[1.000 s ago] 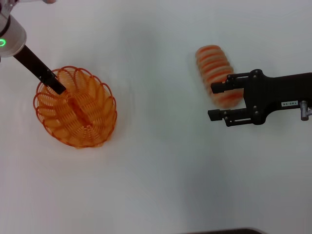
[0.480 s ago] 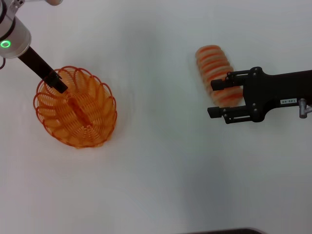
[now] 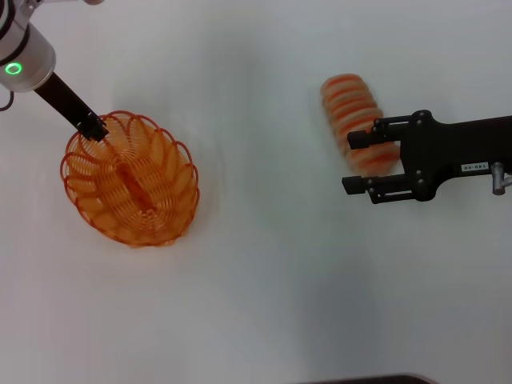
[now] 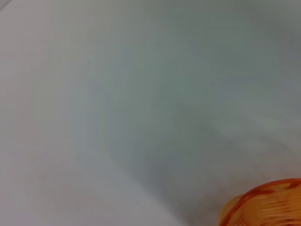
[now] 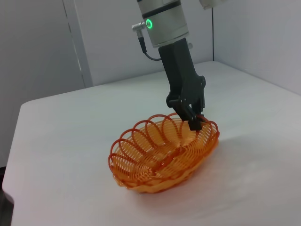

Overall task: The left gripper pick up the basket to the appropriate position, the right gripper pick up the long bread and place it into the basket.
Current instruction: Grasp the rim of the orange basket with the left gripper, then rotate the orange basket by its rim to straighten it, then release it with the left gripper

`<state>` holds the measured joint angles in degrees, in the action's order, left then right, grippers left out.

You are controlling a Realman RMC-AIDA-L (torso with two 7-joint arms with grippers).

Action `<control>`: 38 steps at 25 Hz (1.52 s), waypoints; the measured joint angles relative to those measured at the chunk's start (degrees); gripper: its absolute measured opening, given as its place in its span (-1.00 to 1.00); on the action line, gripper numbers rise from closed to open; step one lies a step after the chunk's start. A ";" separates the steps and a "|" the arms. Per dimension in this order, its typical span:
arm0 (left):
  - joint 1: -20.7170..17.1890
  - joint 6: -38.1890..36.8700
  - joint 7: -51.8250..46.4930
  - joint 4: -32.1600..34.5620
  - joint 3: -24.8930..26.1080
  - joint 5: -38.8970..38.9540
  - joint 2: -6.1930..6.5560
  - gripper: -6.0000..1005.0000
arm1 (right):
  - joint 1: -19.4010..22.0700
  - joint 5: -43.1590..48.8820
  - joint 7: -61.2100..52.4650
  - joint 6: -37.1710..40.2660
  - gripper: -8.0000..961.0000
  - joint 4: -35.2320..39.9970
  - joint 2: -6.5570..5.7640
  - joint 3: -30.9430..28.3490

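The orange wire basket (image 3: 132, 188) sits at the left of the white table (image 3: 264, 280). My left gripper (image 3: 94, 126) is shut on its far-left rim. The right wrist view shows that gripper (image 5: 195, 123) pinching the looped rim of the basket (image 5: 164, 155). The long bread (image 3: 350, 112), tan with orange stripes, lies at the right. My right gripper (image 3: 349, 164) is open, and the bread's near end lies below its two fingers. I cannot tell if the fingers touch the bread. A blurred orange shape (image 4: 263, 207) sits in a corner of the left wrist view.
The white table stretches between the basket and the bread. A dark edge (image 3: 360, 379) shows at the table's front. In the right wrist view a grey wall (image 5: 42, 47) stands behind the table.
The left gripper has drawn the basket a little to the right and slightly toward the front. The right gripper has barely moved and stays open at the bread's end.
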<state>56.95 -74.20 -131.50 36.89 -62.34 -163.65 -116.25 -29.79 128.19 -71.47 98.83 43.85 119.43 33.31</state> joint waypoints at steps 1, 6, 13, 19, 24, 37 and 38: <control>0.00 0.00 -0.04 0.00 0.01 0.00 -0.01 -0.64 | 0.00 0.02 0.02 0.00 0.52 0.00 -0.02 0.00; -0.01 -0.06 -0.32 0.18 0.54 0.16 -0.03 -0.76 | 0.07 0.05 0.07 -0.15 0.52 0.00 -0.07 0.00; 0.35 -3.26 -0.29 0.98 8.63 0.37 1.05 -0.77 | 0.24 0.03 0.17 -0.18 0.52 0.00 -0.08 0.00; 0.28 -5.13 -2.53 1.32 13.12 0.13 2.13 -0.80 | 0.00 0.03 0.27 -0.17 0.52 0.00 -0.08 0.00; 0.24 -7.65 -4.55 1.35 16.88 0.30 3.09 -0.83 | -0.26 0.04 0.44 -0.15 0.52 0.00 -0.07 0.00; 0.39 -12.76 -9.29 1.00 27.53 0.70 5.22 -0.85 | -0.11 -0.10 1.25 0.27 0.52 0.00 0.13 -0.18; 0.26 -12.71 -10.04 0.99 27.68 0.71 5.29 -0.85 | -0.08 -0.20 1.48 0.21 0.52 -0.09 0.13 -0.23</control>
<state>57.21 -86.91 -141.54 37.87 -34.66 -162.94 -110.96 -29.87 127.99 -69.99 99.05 43.76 119.56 33.08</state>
